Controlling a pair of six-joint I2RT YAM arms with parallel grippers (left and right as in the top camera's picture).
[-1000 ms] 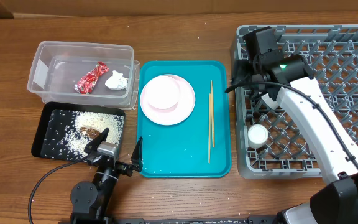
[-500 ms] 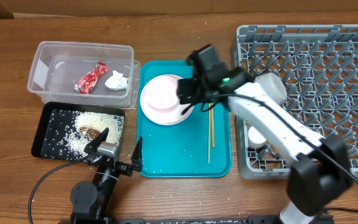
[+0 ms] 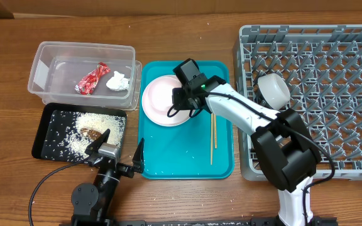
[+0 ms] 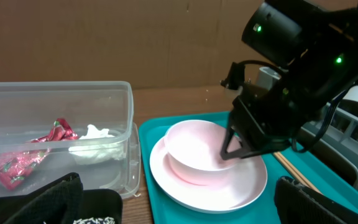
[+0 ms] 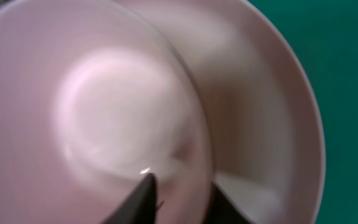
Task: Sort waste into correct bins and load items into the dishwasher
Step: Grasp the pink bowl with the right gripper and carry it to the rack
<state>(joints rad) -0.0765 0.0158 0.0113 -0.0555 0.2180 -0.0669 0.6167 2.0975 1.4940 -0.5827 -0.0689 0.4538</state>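
The sorting of waste appears done. The red snack wrapper [image 3: 92,78] and the tissue ball [image 3: 117,81] are held in the clear tub [image 3: 85,45] at the far left. The rice scraps [image 3: 96,122] and brown lump [image 3: 92,133] are spread in the black tray [image 3: 43,135] just near of it.

The loading is judged only begun. One white bowl [image 3: 274,90] is seen in the dish rack [image 3: 332,75] on the right. No small white cup can be made out, as part of the rack is covered by the right arm.

On the teal tray [image 3: 181,154] in the middle, the pink bowl [image 3: 159,94] is seated on the pink plate [image 3: 168,120], and the chopsticks [image 3: 213,135] are laid just right of them. All three are left to be loaded.

The bowl's right rim is pinched between the jaws of the right gripper [image 5: 182,186], one finger inside and one outside. The left gripper [image 3: 118,147] is held near the black tray's near edge, its jaws spread wide and nothing between them.
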